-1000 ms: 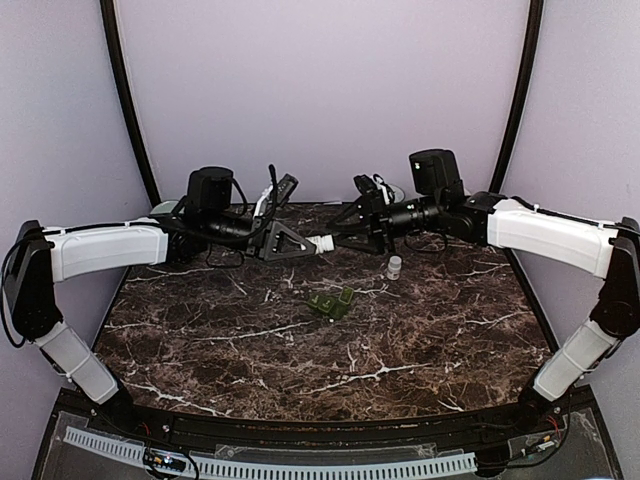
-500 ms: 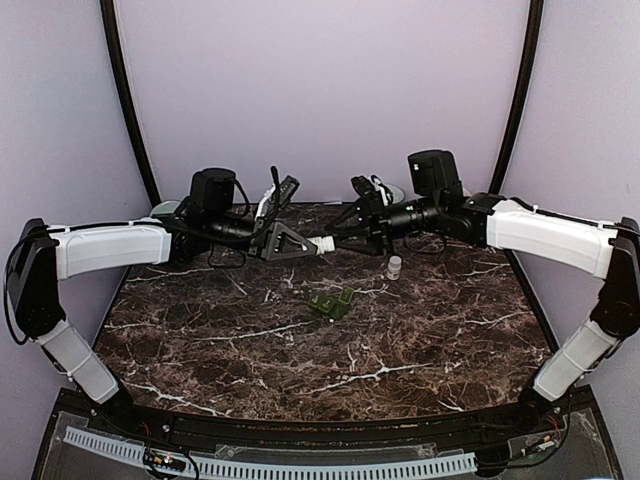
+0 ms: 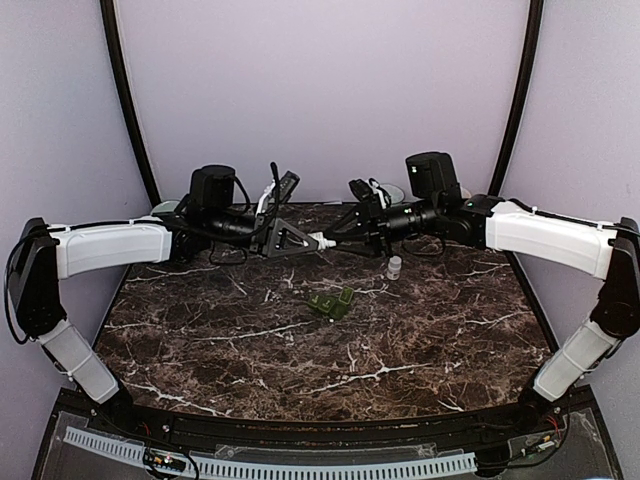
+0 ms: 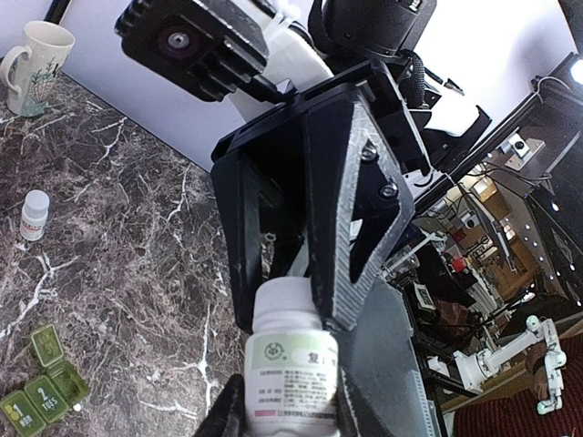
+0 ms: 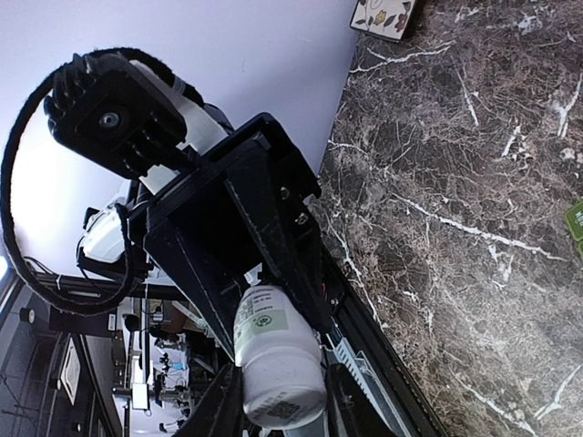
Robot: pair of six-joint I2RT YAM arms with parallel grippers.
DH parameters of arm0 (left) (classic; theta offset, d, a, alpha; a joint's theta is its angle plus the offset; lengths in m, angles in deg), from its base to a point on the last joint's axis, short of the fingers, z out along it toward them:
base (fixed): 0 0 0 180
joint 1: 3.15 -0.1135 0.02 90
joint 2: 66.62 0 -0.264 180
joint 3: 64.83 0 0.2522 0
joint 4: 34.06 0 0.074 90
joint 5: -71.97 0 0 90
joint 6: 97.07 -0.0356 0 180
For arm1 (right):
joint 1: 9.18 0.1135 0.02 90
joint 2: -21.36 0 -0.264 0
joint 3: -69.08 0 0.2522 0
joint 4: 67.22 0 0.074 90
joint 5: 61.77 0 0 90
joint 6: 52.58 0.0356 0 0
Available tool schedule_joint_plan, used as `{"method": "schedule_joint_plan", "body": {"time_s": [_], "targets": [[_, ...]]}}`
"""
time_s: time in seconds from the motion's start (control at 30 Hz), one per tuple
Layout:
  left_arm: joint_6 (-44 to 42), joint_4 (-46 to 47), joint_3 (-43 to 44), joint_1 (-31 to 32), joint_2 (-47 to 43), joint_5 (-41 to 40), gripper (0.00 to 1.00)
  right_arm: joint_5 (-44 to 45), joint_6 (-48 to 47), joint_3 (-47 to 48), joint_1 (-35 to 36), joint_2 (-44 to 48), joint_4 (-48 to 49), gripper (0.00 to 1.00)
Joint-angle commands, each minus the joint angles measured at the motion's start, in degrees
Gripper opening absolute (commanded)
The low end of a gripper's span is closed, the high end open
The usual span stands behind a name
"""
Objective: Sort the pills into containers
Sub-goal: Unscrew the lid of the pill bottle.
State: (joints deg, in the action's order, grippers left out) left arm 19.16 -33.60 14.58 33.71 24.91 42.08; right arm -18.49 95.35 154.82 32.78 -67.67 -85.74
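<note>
Robotics lab, enclosed test cell. Plain lilac backdrop panels [image 3: 320, 90] on three sides, framed by curved black poles [image 3: 124, 100]. Dark marble-patterned desk [image 3: 400, 340], with a white slotted cable duct [image 3: 300, 467] along its near edge. The left wrist view looks past the cell: another white robot arm [image 4: 496, 350] on a stand, metal frames, cluttered equipment. Mug [image 4: 35, 55] at the desk's back edge.

Dark brown marble table [image 3: 400, 340] veined white, a green pill organiser [image 3: 331, 302], a white pill bottle [image 4: 293, 364], pale lilac walls [image 3: 320, 100].
</note>
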Motion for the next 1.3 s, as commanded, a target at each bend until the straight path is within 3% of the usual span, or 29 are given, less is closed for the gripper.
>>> {"method": "schedule_joint_plan", "body": {"time_s": [0.0,0.2,0.47,0.8,1.27], "targets": [[0.3,1.88,0.8,0.14,-0.25,-0.09,0.0,-0.66,0.45,-0.35,0.58,1.58,2.36,0.25],[1.72,3.98,-0.08,0.09,-0.24,0.06,0.0,-0.83,0.01,-0.77,0.58,1.76,2.5,0.11],[8.58,13.34,-3.71,0.05,-0.15,1.71,0.0,-0.92,-7.48,-1.4,0.57,2.23,0.48,0.07],[26.63,34.09,-8.64,0.03,1.34,6.09,0.0,-1.0,-20.64,-3.05,0.58,4.92,1.0,0.05],[55.0,65.93,-9.73,0.05,6.66,9.32,0.0,-0.88,-29.81,-2.18,0.58,8.09,1.13,0.06]]}}
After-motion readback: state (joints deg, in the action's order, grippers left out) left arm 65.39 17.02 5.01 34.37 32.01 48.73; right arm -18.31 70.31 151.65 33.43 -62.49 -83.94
